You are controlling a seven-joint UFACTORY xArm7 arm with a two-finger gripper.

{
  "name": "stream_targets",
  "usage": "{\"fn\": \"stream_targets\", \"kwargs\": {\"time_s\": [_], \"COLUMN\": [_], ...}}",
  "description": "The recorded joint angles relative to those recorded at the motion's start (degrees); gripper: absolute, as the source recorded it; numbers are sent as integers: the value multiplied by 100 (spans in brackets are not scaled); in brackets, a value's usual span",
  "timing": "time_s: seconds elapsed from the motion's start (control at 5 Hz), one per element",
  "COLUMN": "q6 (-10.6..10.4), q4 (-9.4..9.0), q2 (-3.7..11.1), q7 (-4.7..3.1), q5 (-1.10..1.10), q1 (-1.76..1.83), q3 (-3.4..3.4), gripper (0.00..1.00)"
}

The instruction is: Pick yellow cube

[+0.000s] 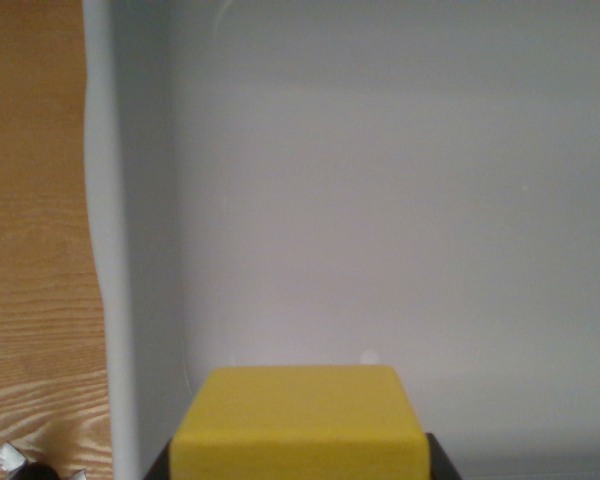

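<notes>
Wrist view, looking down. The largest area is a pale grey-white tray [380, 200], whose flat inner floor fills the middle and the wrist view's right of the frame. Its raised rim [100, 200] runs from top to bottom near the wrist view's left, slightly wavy in outline, with a shaded inner wall just beside it.

Outside the rim, along the left edge, lies a strip of the wooden desk [30, 250], light brown with visible grain. At the bottom left corner of this strip a small dark and silvery object [15, 462] is partly cut off by the frame; what it is cannot be told.

The yellow cube [300, 425] sits at the bottom centre of the frame, over the tray floor and to the right of the rim. Its top face and a band of its near face are visible; the lower part is cut off by the frame edge.

The tool [300, 470] shows only as two dark corners, one touching each lower side of the cube, at the cube's left [160, 465] and right [442, 462]. The cube lies directly between them, and the tool appears closed narrowly upon it, gripping its two opposite sides.

A small pale spot [369, 356] marks the tray floor just beyond the cube's far edge.
</notes>
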Motion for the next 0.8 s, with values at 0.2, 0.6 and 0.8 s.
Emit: {"fn": "stream_targets", "kwargs": {"time_s": [0.2,0.6,0.8], "q6": [0,138,254], "q4": [0,95,174], "q2": [0,-45,-82], "q7": [0,-6,-12], "q5": [0,11,21], "q1": [0,-3,-6], "q3": [0,-1,-2], "gripper": [100,100,100]}}
